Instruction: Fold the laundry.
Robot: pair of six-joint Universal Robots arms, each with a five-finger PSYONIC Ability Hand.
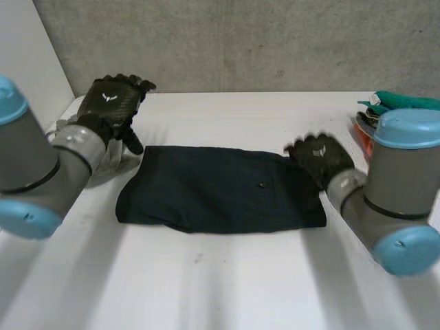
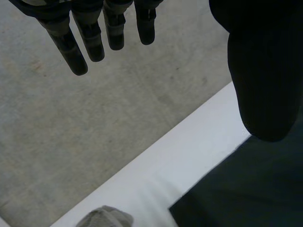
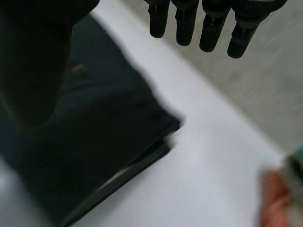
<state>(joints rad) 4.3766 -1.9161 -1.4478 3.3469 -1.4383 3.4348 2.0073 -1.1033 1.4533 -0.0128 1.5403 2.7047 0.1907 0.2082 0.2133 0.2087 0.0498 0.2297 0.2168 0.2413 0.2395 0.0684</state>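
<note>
The dark folded garment point(image 1: 220, 189) lay flat on the white table point(image 1: 227, 282), the left hand point(image 1: 110, 103) and right hand point(image 1: 322, 157) poised open, fingers straight, at its far corners, so a neat fold likely required pinching both corners evenly.

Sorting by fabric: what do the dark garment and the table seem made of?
The dark garment looks like matte woven cloth, perhaps cotton: dull navy, soft folds, layered edges. The table looks like a hard, smooth white top, maybe laminate, with a faint sheen; I can't tell for sure.
</note>
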